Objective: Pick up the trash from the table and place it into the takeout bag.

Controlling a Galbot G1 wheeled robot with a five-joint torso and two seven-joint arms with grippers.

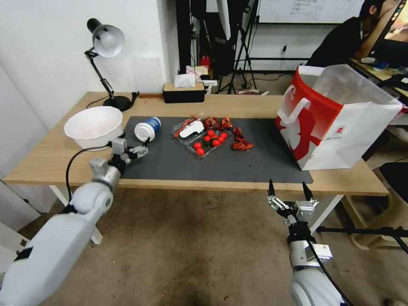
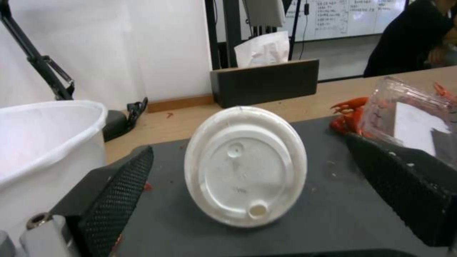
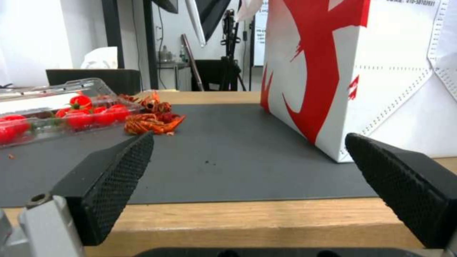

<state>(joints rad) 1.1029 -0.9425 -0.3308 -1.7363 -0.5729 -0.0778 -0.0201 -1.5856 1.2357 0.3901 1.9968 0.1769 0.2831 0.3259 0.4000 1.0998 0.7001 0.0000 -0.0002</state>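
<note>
On the mat, tipped blue-white cup (image 1: 147,128), white lid toward spread left claw (image 1: 138,149)

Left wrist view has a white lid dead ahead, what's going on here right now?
The left gripper is open at the mat's left end, lined up on the blue-white cup, which lies on its side with its lid facing the fingers, not yet gripped. The white bowl sits beside it. The right gripper waits open off the table's front edge, facing the takeout bag. The tomato tray lies mid-mat.
</note>
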